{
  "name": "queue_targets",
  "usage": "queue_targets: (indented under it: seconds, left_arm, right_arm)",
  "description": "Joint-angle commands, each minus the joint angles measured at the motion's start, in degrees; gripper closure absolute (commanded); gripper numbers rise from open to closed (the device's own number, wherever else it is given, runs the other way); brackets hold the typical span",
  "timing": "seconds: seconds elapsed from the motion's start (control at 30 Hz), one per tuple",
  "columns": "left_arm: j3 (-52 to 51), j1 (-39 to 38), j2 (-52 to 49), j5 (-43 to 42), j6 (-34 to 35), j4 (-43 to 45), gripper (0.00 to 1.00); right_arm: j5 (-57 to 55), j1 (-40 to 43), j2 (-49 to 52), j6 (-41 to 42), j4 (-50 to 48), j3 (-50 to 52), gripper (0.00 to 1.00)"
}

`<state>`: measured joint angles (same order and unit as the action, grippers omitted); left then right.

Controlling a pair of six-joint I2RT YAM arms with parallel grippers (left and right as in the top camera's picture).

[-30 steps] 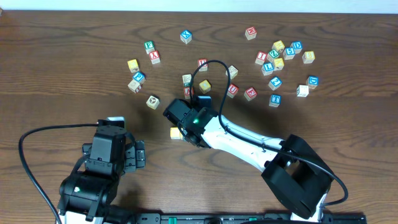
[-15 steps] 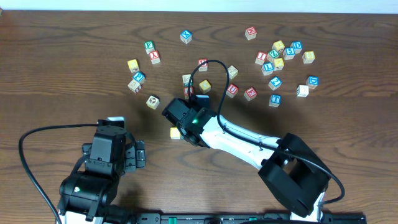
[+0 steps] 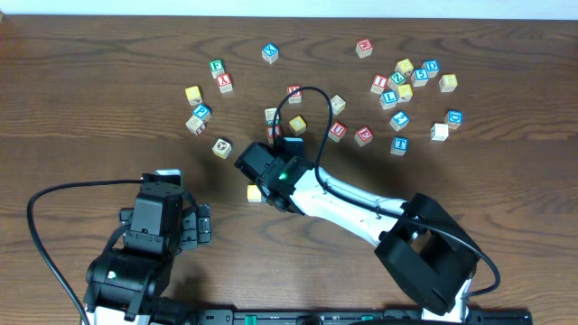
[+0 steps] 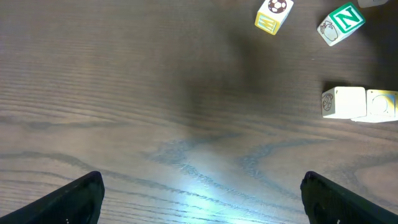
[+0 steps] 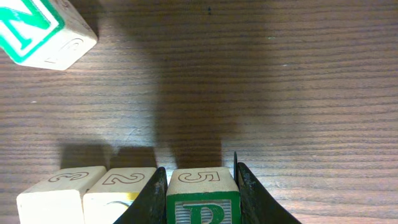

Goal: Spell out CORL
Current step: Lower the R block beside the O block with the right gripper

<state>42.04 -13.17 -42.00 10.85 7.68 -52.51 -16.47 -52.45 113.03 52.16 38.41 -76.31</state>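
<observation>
R cube (image 5: 203,198) is pinched between the right gripper's (image 5: 200,169) fingers, near the middle of the table (image 5: 298,93). Just beside it, past one finger, two pale cubes (image 5: 121,190) stand touching each other, so the three form a row. An N cube (image 5: 37,28) lies askew farther off, well apart from the row. The left gripper (image 4: 202,190) hovers over bare wood, fingers spread wide, holding nothing. Other cubes (image 3: 397,90) lie scattered along the table's far side.

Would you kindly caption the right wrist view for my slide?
Right gripper shut on the R cube, beside two cubes; N cube apart.
</observation>
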Motion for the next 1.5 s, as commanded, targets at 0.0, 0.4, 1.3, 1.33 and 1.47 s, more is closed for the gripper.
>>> queue_targets:
  seconds: [0.0, 0.4, 1.3, 1.33, 1.47]
  left_arm:
    - [0.11, 0.24, 0.02, 0.13, 0.50, -0.15, 0.01]
    - [0.11, 0.24, 0.02, 0.13, 0.52, -0.15, 0.01]
    - [0.11, 0.24, 0.02, 0.13, 0.52, -0.15, 0.01]
    - [0.11, 0.24, 0.02, 0.13, 0.52, -0.15, 0.01]
    - [0.11, 0.24, 0.02, 0.13, 0.50, -0.17, 0.01]
  right_arm:
    - [-1.27, -0.83, 0.55, 0.98, -0.20, 0.68, 0.93]
    - [-2.75, -1.40, 0.55, 0.98, 0.11, 1.11, 0.93]
    - [-2.69, -1.40, 0.55, 2.25, -3.54, 3.96, 0.93]
    - [-2.71, -1.40, 0.55, 2.23, -3.52, 3.96, 0.94]
    - [-2.71, -1.40, 0.55, 2.25, -3.52, 3.96, 0.94]
